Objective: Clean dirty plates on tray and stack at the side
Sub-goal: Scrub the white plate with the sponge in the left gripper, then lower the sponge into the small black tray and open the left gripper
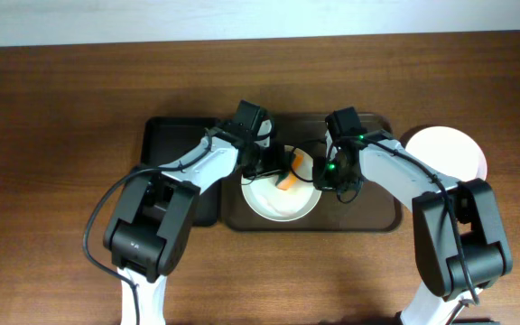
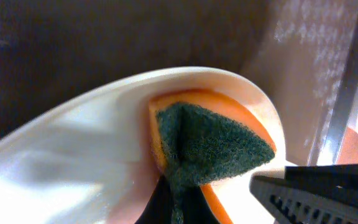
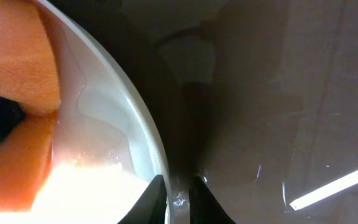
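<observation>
A white plate [image 1: 273, 206] lies on the dark brown tray [image 1: 377, 215], near its middle. My left gripper [image 1: 283, 171] is shut on an orange sponge [image 1: 289, 181] with a green scouring face [image 2: 210, 143], which it presses into the plate's bowl [image 2: 73, 155] near the rim. My right gripper [image 1: 324, 177] is shut on the plate's right rim [image 3: 157, 155], one finger inside and one outside [image 3: 178, 194]. In the right wrist view the sponge [image 3: 17, 56] sits at the upper left. A second pale plate [image 1: 445, 150] rests on the tabletop right of the tray.
A narrower black tray [image 1: 165, 137] lies against the brown tray's left edge, under my left arm. Wood-grain tabletop [image 1: 52, 108] surrounds both trays. A pale strip runs along the far edge of the table.
</observation>
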{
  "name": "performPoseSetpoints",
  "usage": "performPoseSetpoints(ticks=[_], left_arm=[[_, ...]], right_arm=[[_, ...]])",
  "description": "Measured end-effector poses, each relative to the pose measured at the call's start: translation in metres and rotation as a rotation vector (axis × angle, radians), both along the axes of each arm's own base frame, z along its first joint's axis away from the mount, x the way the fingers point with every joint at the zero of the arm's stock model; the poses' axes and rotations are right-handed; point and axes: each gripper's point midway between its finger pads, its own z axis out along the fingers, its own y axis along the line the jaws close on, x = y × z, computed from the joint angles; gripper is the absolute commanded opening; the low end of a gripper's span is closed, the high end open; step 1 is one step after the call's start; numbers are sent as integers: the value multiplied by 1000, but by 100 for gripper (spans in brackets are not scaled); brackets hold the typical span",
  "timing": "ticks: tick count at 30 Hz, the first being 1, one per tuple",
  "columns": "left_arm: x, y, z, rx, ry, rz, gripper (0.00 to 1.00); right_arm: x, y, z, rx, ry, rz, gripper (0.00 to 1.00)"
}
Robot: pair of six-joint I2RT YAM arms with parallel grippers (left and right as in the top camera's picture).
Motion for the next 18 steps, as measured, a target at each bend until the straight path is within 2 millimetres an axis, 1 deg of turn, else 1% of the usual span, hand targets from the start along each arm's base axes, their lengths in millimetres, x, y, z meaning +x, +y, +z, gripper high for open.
performPoseSetpoints(ticks=[1, 2, 4, 5, 8, 9, 12, 13, 15, 16, 18], left_arm=[[0, 4, 0, 19, 0, 3, 0], [-1, 12, 1, 55, -3, 8, 0], [2, 33, 6, 132, -27, 25, 0], [4, 39, 8, 147, -37, 24, 0], [6, 47, 18, 164, -70, 8, 0], [5, 49, 25, 170, -85, 3, 0], [1, 55, 46, 185, -119, -13, 0], [-1, 59, 54, 197, -131, -21, 0], [-3, 71, 70, 231, -165, -20, 0], [-2, 87, 80, 278, -183, -1, 0], [-1, 108, 88, 335, -198, 32, 0]], right_arm=[[0, 1, 0, 3, -1, 2, 15], [0, 1, 0, 4, -1, 1, 15], [0, 1, 0, 5, -1, 2, 15], [0, 1, 0, 5, -1, 2, 15], [0, 1, 0, 4, -1, 1, 16], [0, 1, 0, 4, -1, 1, 16], [-1, 0, 0, 2, 4, -3, 31], [-1, 0, 0, 1, 4, 2, 32], [-1, 0, 0, 2, 4, -2, 32], [0, 1, 0, 3, 1, -2, 30], [2, 1, 1, 5, -7, -2, 24]])
